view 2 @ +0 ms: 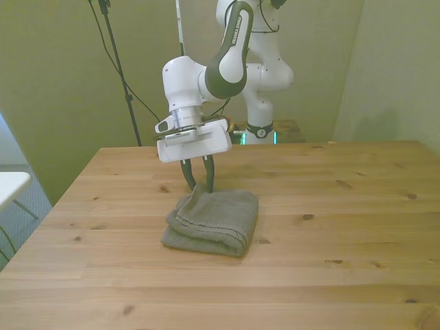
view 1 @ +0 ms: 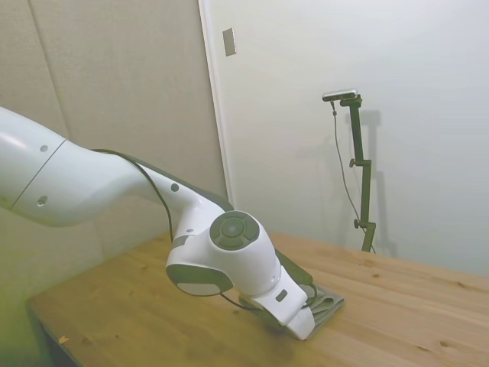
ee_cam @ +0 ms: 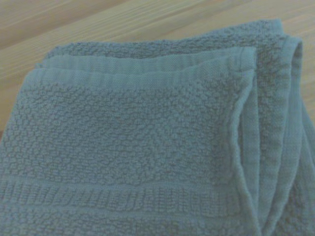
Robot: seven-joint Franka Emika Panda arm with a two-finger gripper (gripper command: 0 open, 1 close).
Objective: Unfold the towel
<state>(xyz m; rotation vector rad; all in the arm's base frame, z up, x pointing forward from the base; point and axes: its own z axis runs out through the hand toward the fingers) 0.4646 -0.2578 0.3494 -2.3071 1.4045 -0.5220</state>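
While the towel (view 2: 212, 220) lies folded on the desk (view 2: 330, 220) nearer the front view's left edge, the gripper (view 2: 199, 184) stands at its far corner, fingers seemingly pinching cloth there (layers stacked beneath).

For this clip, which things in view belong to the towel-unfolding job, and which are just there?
Belongs to the job:
- towel, folded on the table
- gripper, at the towel's far corner, fingers close together around a raised bit of cloth

Just there:
- wooden table
- nothing else lies on it in these views
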